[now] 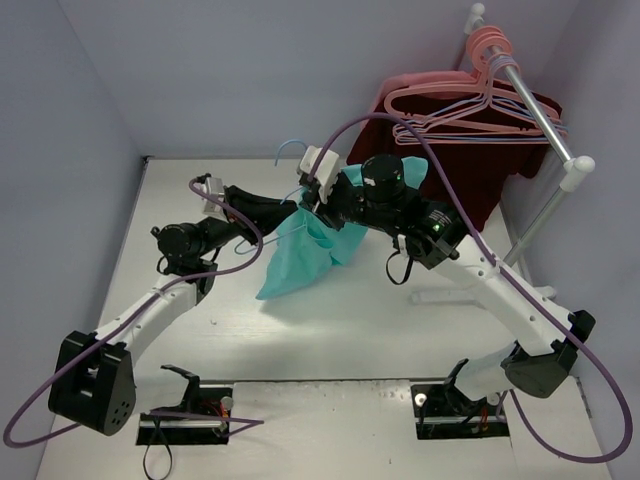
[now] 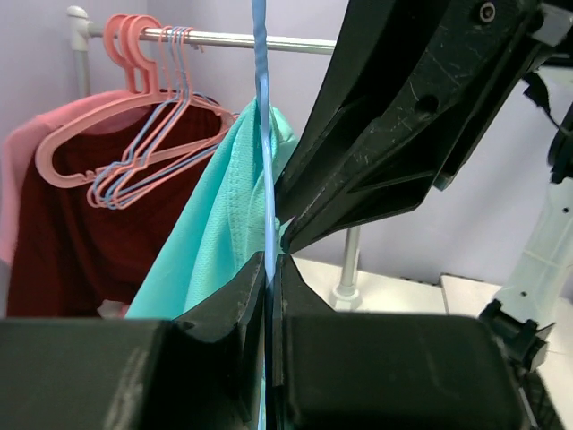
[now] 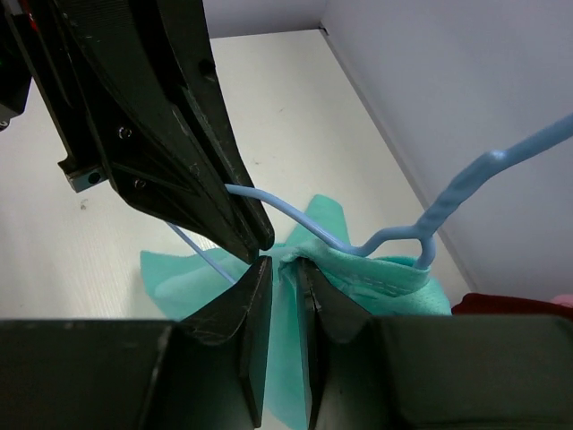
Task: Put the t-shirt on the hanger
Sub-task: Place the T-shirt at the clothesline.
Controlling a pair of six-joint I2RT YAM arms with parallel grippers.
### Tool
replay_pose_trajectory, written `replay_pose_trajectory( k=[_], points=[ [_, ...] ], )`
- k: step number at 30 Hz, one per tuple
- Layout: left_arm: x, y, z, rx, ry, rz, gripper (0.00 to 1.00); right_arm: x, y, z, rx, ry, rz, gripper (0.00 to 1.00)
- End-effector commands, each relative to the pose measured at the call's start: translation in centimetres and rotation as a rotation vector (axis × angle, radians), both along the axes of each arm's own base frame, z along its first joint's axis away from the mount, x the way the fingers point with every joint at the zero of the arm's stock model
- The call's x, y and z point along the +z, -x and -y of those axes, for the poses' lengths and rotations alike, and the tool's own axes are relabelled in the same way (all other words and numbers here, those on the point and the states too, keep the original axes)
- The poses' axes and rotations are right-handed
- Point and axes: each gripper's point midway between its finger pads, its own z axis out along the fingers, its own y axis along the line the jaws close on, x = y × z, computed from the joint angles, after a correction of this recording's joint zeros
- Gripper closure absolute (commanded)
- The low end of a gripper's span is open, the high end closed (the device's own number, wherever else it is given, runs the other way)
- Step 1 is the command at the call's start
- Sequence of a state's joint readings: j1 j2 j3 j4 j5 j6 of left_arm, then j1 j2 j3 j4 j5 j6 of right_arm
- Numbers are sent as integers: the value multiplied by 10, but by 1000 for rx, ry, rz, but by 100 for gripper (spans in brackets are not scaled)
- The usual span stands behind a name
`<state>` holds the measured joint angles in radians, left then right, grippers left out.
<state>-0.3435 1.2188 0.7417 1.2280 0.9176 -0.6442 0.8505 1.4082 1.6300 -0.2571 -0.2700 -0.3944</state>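
Observation:
The teal t-shirt [image 1: 300, 255] hangs bunched over the middle of the table, draped on the thin light-blue hanger [image 1: 290, 148], whose hook points up and back. My left gripper [image 1: 298, 203] reaches in from the left and is shut on the hanger's wire [image 2: 260, 134], the t-shirt [image 2: 215, 233] hanging just behind it. My right gripper [image 1: 322, 205] meets it from the right. In the right wrist view its jaws [image 3: 282, 264] stand slightly apart at the t-shirt's collar [image 3: 394, 287], fabric lying in the gap, right under the hanger's neck [image 3: 394, 235].
A clothes rack [image 1: 545, 120] stands at the back right with several pink hangers [image 1: 480, 100] and a dark maroon garment [image 1: 470, 170]. Its white foot [image 1: 440, 295] lies on the table under my right arm. Walls close the table on the left and behind.

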Motion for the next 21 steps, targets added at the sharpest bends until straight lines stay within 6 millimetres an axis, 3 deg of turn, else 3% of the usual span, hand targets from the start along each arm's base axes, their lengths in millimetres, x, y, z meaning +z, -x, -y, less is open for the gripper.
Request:
replay_pose_trajectory(
  k=[1, 4, 8, 12, 16, 21],
  points=[
    [46, 25, -6, -51, 107, 201, 100, 22, -3, 12, -42, -37, 82, 85],
    [47, 27, -7, -63, 130, 208, 100, 23, -4, 18, -63, -33, 92, 85],
    [48, 24, -5, -61, 133, 215, 100, 31, -5, 24, -85, -42, 111, 77],
    [52, 21, -5, -55, 136, 225, 100, 36, -7, 34, -119, -40, 134, 57],
    [50, 16, -3, -61, 127, 221, 100, 41, -9, 46, -139, -35, 157, 49],
    [50, 16, -2, -62, 119, 229, 100, 56, -22, 89, -223, -27, 216, 46]
  ],
)
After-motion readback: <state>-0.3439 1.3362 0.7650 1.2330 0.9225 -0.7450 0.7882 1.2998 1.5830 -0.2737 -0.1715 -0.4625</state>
